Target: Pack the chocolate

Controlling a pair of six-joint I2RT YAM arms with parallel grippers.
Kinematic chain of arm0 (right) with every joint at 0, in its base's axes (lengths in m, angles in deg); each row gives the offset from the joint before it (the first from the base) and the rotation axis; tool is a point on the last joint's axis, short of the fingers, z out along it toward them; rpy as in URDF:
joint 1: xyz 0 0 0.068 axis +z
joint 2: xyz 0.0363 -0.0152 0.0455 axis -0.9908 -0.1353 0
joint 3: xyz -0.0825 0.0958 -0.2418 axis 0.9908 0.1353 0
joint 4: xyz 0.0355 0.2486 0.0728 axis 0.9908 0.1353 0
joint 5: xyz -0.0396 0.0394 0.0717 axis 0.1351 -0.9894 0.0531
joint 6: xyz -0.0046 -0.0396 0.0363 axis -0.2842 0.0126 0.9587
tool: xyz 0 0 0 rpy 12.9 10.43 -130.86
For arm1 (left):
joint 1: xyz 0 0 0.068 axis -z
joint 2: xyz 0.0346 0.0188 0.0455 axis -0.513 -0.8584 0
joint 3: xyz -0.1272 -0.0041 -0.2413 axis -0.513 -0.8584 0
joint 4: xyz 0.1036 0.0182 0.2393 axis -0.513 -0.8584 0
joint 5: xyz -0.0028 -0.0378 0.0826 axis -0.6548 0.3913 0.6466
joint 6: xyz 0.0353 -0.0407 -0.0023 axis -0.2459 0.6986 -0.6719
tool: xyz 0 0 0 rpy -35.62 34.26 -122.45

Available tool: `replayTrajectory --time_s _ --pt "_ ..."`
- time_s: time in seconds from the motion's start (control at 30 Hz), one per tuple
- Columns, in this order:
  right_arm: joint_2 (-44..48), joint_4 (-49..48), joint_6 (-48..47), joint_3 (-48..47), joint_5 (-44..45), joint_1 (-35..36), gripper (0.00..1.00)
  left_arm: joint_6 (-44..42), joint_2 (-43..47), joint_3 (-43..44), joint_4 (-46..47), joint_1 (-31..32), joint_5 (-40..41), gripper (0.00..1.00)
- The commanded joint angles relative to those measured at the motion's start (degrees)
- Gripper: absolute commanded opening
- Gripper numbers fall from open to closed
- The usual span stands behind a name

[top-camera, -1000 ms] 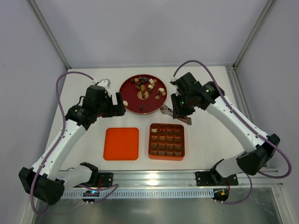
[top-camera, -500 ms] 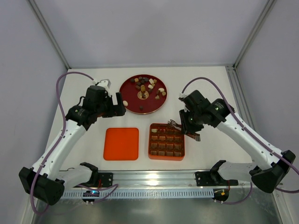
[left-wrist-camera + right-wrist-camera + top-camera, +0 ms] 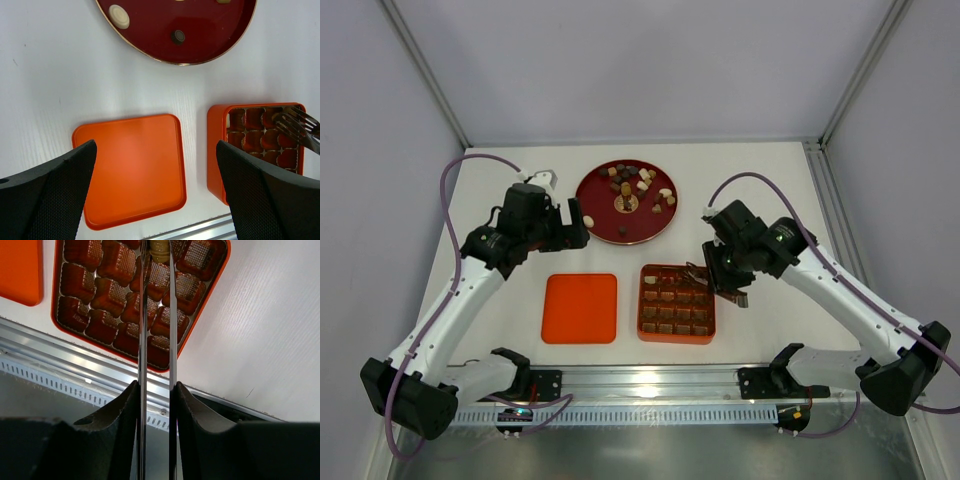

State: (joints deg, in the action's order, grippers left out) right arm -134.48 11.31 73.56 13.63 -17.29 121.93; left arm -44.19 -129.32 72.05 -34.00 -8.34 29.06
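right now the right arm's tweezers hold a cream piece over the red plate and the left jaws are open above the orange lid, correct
Not over the plate: the tweezers hold the cream piece over the orange gridded box, as the right wrist view shows. The rest stands.

- White table carries 3 things, none touching.
- Dark red round plate sits toward the far side.
- Flat orange lid lies nearer, left.
- Orange gridded box stands just beside the lid, right.
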Motion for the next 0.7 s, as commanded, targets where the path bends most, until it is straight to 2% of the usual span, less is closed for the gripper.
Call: replayTrajectory --time_s 0.0,0.4,0.5,0.67 --pt "0.22 -2.24 0.42 -0.97 0.77 0.37 0.38 0.48 0.58 -0.35 2.05 -0.02 -0.62 1.00" --pt "-0.39 -1.28 -0.45 -4.57 0.77 0.37 0.43 0.39 0.31 -0.18 2.05 -0.02 -0.62 1.00" --pt "-2.23 0.03 -2.03 -9.13 3.58 0.20 0.45 0.30 0.31 0.08 2.14 -0.02 -0.53 1.00" --pt "-11.19 -0.66 -5.38 -19.06 2.89 -2.25 0.45 0.21 0.31 0.44 2.05 -0.02 -0.45 1.00"
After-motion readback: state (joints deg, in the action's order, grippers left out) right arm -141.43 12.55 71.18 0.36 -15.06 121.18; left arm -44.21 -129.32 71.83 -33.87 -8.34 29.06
